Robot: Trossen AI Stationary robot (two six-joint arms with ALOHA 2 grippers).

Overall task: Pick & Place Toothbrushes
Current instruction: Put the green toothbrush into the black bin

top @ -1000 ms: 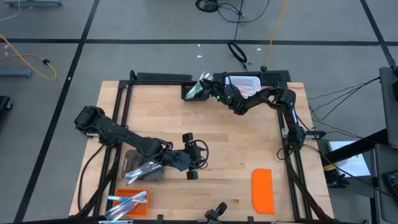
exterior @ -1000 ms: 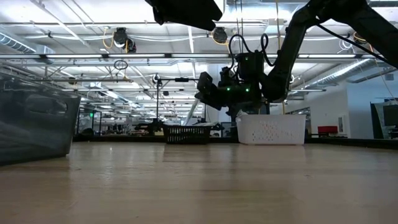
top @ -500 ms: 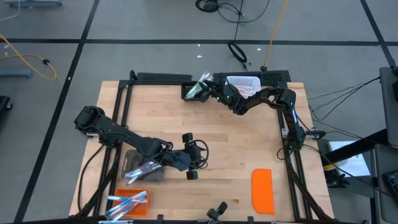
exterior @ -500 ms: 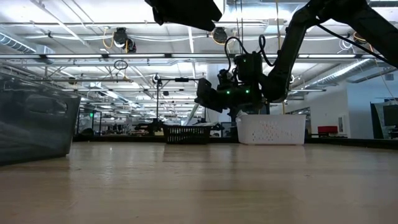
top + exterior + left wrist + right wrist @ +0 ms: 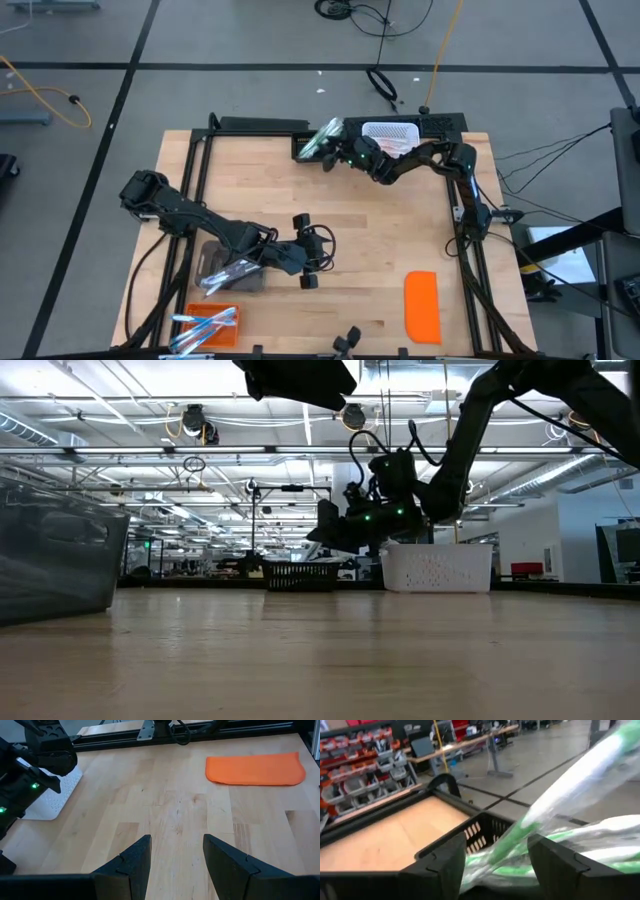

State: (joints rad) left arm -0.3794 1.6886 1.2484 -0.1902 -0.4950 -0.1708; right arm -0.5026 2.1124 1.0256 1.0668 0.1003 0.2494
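A wrapped green toothbrush (image 5: 555, 810) was loosely kept between the right gripper's (image 5: 495, 865) parted fingers, right over the black basket (image 5: 470, 837), probably for dropping in.

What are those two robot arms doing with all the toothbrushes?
They are sorting wrapped toothbrushes into baskets. The right gripper is at the far edge of the table, over a black basket, with a green toothbrush in clear wrap between its jaws. The left gripper waits open over bare wood mid-table. More toothbrushes lie in an orange tray at the near left corner.
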